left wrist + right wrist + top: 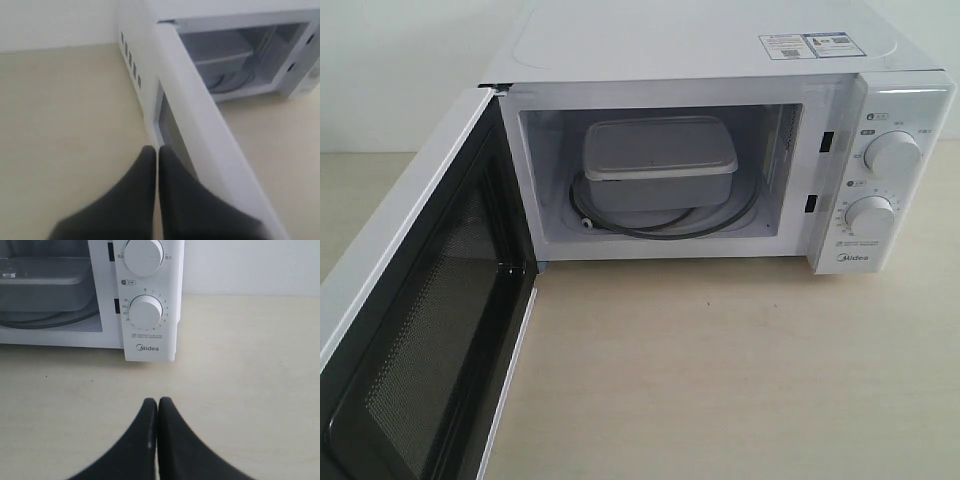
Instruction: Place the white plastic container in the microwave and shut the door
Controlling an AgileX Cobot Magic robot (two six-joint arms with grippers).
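Sitting inside the microwave [720,60]: the white plastic container [658,160].

A pale beige tabletop [720,380] with faint wood grain stretches out under soft, even light, meeting a plain white wall [400,70] at the back.

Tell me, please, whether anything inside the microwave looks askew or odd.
The glass turntable looks tilted or off-centre beneath the white plastic container, with a small white roller-like part exposed at its left edge. Nothing else stands out.
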